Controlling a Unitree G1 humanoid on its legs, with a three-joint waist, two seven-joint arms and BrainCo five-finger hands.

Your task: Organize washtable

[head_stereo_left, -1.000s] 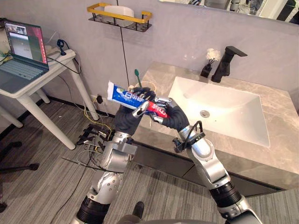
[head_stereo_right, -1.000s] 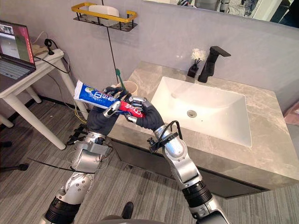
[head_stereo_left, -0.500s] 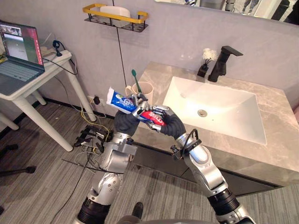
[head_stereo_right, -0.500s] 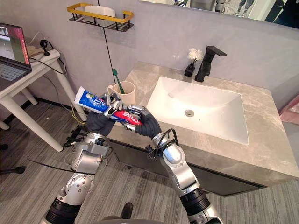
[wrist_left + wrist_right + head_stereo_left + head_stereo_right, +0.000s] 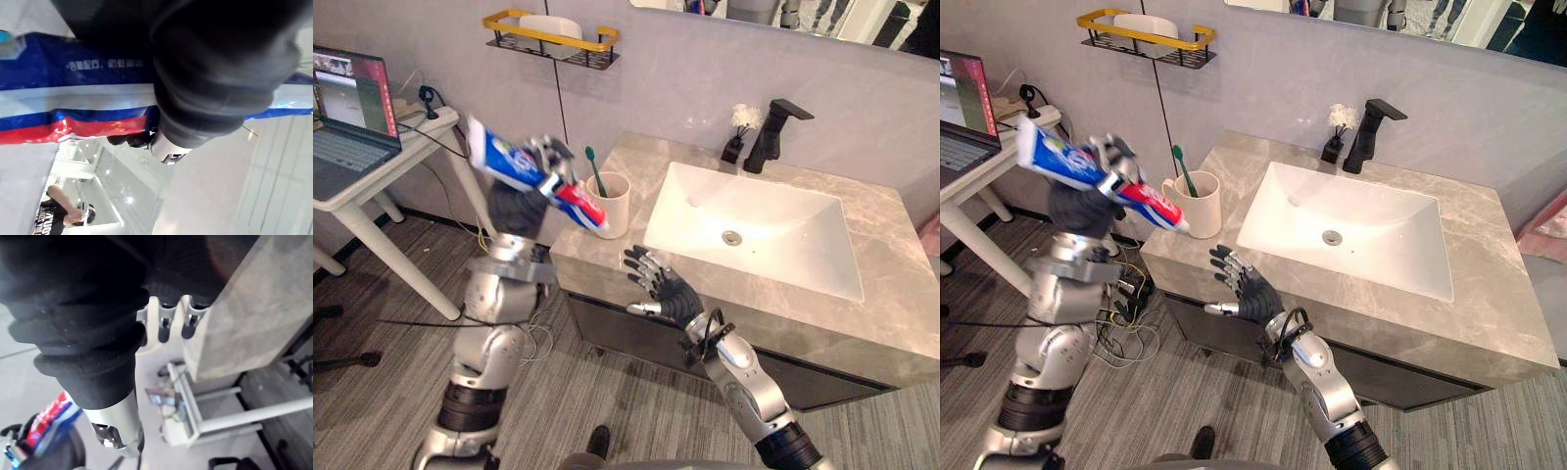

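One glossy blue-and-red toothpaste tube is gripped aloft in the left hand, slanted cap-down beside a cream cylindrical mug on the veined stone table. The right hand is held spread-fingered at the table's edge.

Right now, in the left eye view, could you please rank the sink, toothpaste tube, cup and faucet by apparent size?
1. sink
2. toothpaste tube, though held nearer the camera, which inflates it
3. cup and faucet look about alike

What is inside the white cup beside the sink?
A green toothbrush leans in the cup, its top above the rim. The cup's wall hides its lower part and the bottom.
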